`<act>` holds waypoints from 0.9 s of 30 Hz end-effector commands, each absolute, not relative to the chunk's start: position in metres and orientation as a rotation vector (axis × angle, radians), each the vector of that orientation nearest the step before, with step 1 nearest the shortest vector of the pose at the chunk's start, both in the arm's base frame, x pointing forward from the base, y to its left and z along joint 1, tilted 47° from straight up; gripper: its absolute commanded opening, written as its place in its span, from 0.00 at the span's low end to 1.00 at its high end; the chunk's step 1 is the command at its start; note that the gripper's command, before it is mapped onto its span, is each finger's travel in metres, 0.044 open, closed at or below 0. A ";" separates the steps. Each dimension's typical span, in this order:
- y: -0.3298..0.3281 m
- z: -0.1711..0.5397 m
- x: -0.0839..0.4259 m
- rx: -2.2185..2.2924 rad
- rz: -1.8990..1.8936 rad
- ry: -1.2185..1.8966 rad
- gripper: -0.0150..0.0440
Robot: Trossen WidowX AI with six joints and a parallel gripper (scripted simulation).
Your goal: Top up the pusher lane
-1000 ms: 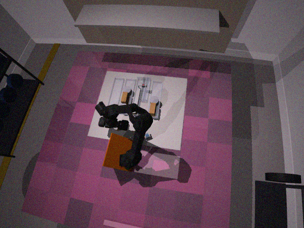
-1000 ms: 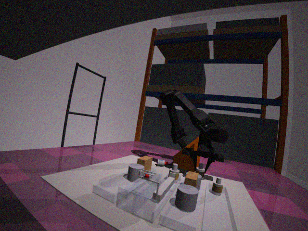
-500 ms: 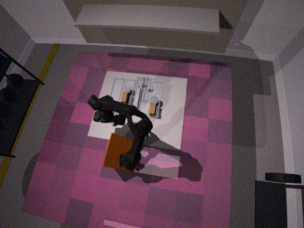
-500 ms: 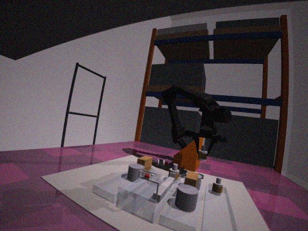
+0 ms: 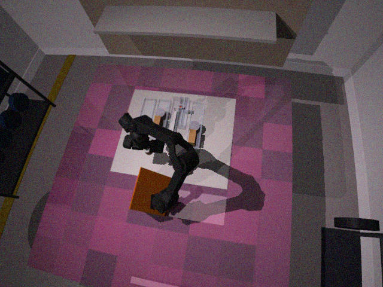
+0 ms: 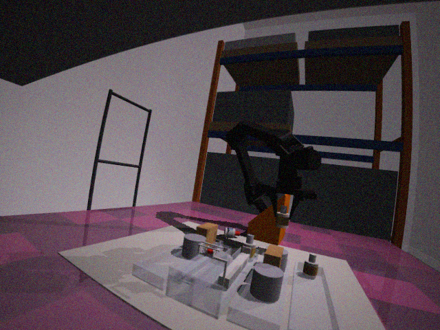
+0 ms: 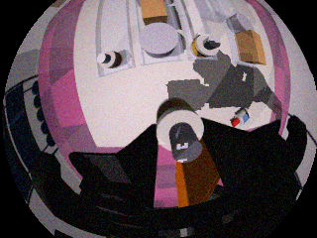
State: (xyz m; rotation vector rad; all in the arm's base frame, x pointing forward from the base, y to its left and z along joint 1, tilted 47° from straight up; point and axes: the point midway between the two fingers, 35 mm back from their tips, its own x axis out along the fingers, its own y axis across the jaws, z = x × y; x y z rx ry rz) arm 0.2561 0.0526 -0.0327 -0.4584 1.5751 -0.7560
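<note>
Currently carrying the loose jar; lane insertion is pending.

Gripper (image 6: 283,209) is clamping the pale, grey-capped jar (image 6: 282,217) at roughly half opening and holding it above the white mat (image 6: 106,256), right of frame centre. Resident jar (image 6: 249,241) is standing in the sprung lane (image 6: 227,264) at lower centre. Approaching the lane front, pushing the row back and releasing are remaining.

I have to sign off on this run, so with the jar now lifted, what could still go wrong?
1. The gripper holds the jar high above the mat; a slip would drop it.
2. Another loose jar and the blocks crowd the lanes, so the approach might knock them.
3. The lane jar sits between narrow rails; a crooked entry could jam or make the pusher snap.
</note>
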 end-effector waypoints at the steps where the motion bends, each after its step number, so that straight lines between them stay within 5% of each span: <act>1: 0.032 -0.027 0.266 -0.456 -0.761 1.574 0.25; 27: -0.052 -0.023 0.286 -0.500 -0.780 1.566 0.25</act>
